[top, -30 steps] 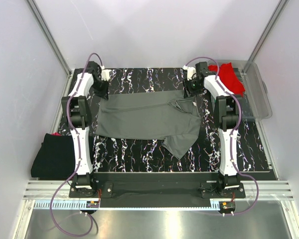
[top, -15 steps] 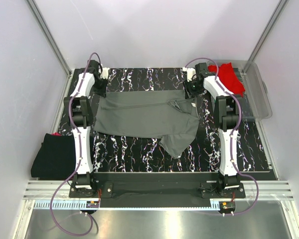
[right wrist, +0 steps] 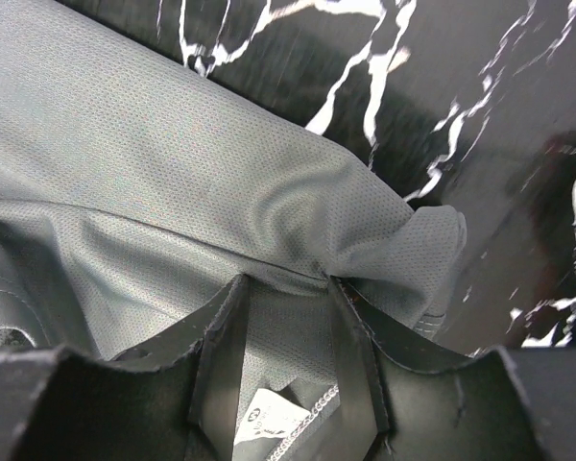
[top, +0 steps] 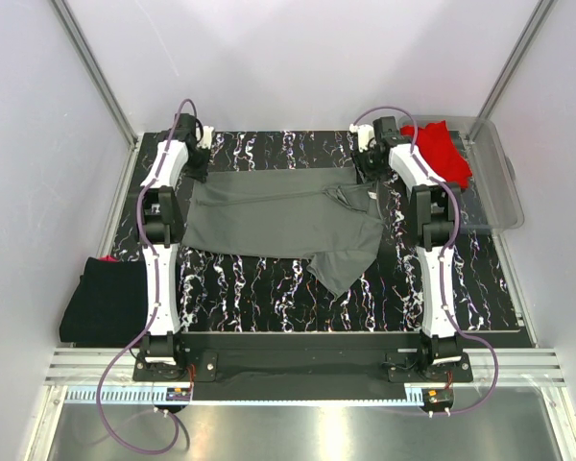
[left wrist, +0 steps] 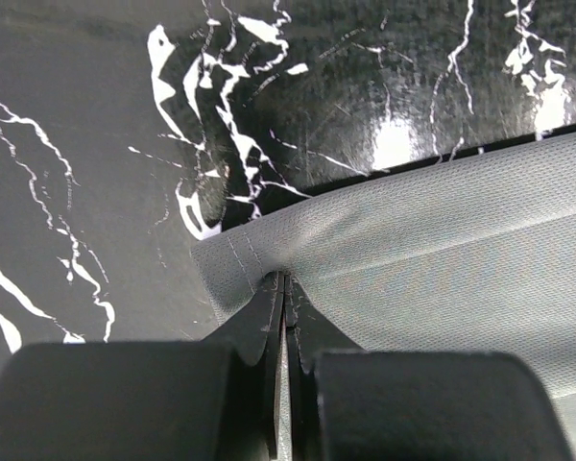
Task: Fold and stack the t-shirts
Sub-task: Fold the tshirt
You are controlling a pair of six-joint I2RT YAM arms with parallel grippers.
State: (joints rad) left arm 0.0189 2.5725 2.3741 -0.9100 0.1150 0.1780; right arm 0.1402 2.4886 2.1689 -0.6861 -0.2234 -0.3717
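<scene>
A dark grey t-shirt lies spread across the far half of the black marbled table, one sleeve trailing toward the front right. My left gripper is shut on its far left corner; in the left wrist view the fingertips pinch the hem of the grey t-shirt. At the far right, my right gripper rests on the shirt, its jaws standing apart over loose cloth with a white label between the fingers. A red t-shirt and a black t-shirt lie apart.
A clear plastic tub stands at the far right with the red shirt lying in its far left corner. The folded black shirt sits off the table's left side, a bit of red showing behind it. Pale walls close in the table's back and sides.
Both grippers have moved toward the far edge, dragging the grey shirt away from the arm bases. Its far hem is now pulled straighter between them.
</scene>
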